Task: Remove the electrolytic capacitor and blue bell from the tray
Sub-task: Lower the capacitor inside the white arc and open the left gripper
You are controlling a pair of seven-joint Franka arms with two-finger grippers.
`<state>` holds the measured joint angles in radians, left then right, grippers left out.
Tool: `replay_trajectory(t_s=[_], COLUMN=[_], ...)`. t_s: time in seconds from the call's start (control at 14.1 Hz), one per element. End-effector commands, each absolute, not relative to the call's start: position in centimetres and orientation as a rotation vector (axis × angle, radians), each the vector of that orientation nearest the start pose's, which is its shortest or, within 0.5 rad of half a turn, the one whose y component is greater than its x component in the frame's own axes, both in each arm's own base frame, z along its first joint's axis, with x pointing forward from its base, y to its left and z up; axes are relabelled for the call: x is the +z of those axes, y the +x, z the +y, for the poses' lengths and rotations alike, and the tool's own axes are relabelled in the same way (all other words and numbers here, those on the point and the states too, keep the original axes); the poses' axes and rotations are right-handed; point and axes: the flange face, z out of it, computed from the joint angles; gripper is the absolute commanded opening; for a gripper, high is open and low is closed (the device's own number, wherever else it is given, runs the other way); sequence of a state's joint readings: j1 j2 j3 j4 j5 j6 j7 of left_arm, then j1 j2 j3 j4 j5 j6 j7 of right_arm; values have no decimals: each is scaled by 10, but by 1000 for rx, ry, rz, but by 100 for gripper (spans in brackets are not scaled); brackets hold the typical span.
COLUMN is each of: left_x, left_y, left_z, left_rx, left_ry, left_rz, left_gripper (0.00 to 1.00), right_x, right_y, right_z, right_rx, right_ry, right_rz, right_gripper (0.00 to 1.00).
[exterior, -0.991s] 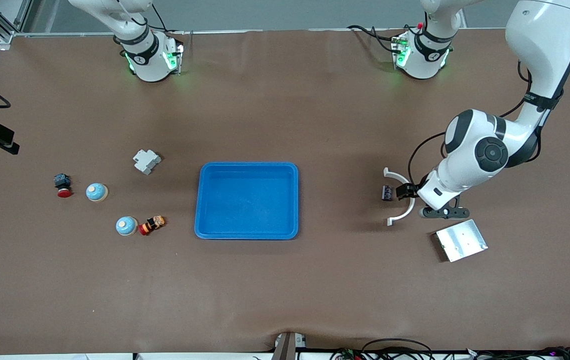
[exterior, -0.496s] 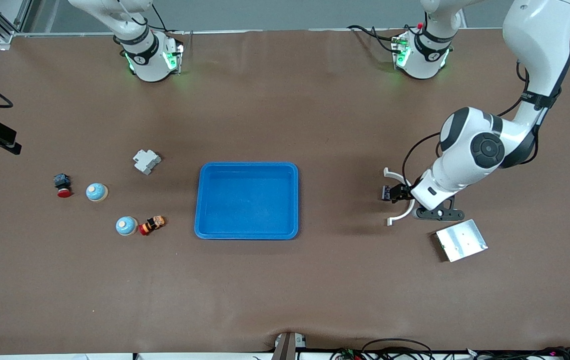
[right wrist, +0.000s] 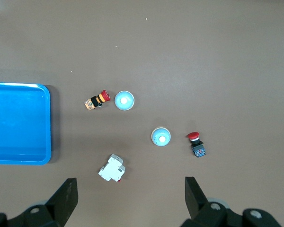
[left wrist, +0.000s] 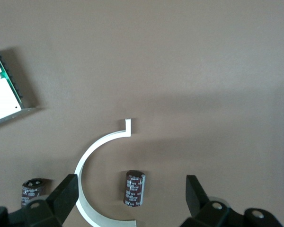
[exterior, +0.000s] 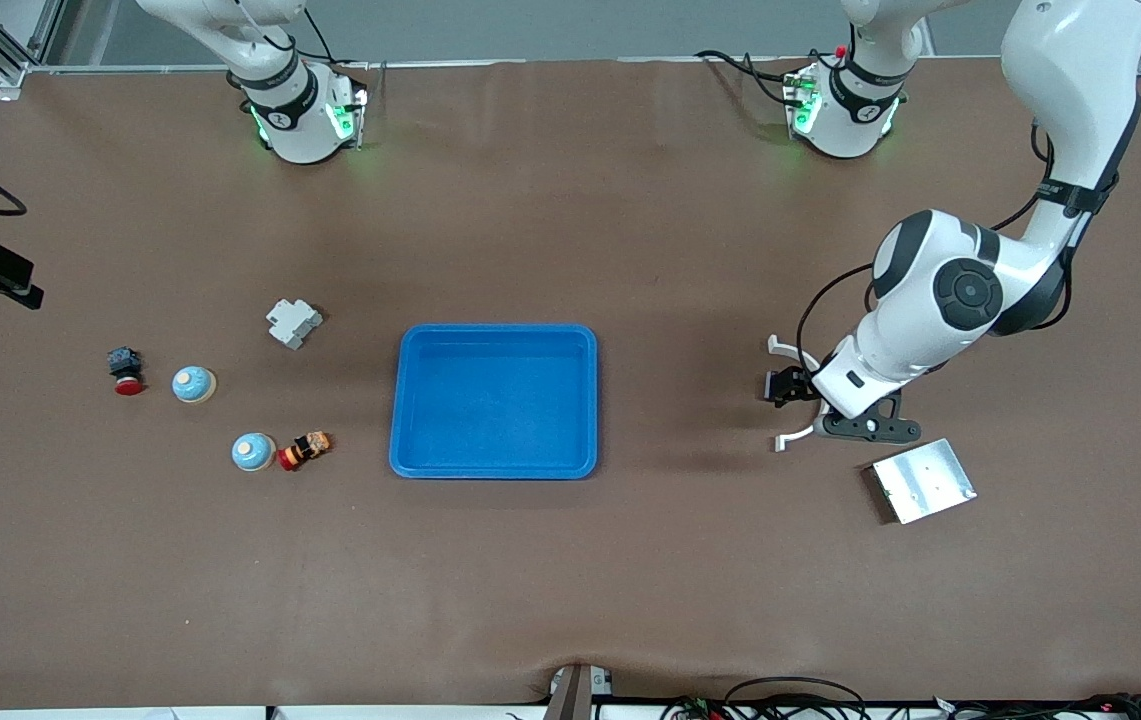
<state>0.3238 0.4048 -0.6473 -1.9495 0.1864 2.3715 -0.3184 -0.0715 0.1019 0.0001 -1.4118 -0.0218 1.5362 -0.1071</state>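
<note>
A dark brown capacitor lies on the brown table inside the curve of a white arc piece. My left gripper is open and hangs well above it, one finger on each side. In the front view the left gripper covers the capacitor. A second similar capacitor lies beside one finger. Two light blue bells stand toward the right arm's end; both bells show in the right wrist view. My right gripper is open and empty, high over that area and partly in the front view, at its left edge.
A blue tray sits mid-table, empty. A metal plate lies nearer the camera than the left gripper. A white breaker, a black-and-red button and an orange-and-red button lie around the bells.
My left gripper has shifted toward the tray and now covers the capacitor in the front view. The things near the bells have not moved.
</note>
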Motion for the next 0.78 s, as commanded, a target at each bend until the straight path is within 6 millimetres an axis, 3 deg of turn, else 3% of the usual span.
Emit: replay_trajectory(t_s=[0.0, 0.35, 0.71], left_x=[351, 374, 375], left_y=[599, 616, 617], left_z=[-170, -148, -143], left_rx=[-181, -184, -185], left_ry=[-3229, -3219, -3214], left_rz=[116, 47, 35], left_gripper=[100, 100, 100], right_x=[642, 643, 643], right_y=[575, 575, 575], right_z=[-42, -46, -45], right_rx=[-32, -37, -41], right_ry=[-3157, -3157, -3157], right_rz=[-45, -38, -40], right_gripper=[100, 100, 100])
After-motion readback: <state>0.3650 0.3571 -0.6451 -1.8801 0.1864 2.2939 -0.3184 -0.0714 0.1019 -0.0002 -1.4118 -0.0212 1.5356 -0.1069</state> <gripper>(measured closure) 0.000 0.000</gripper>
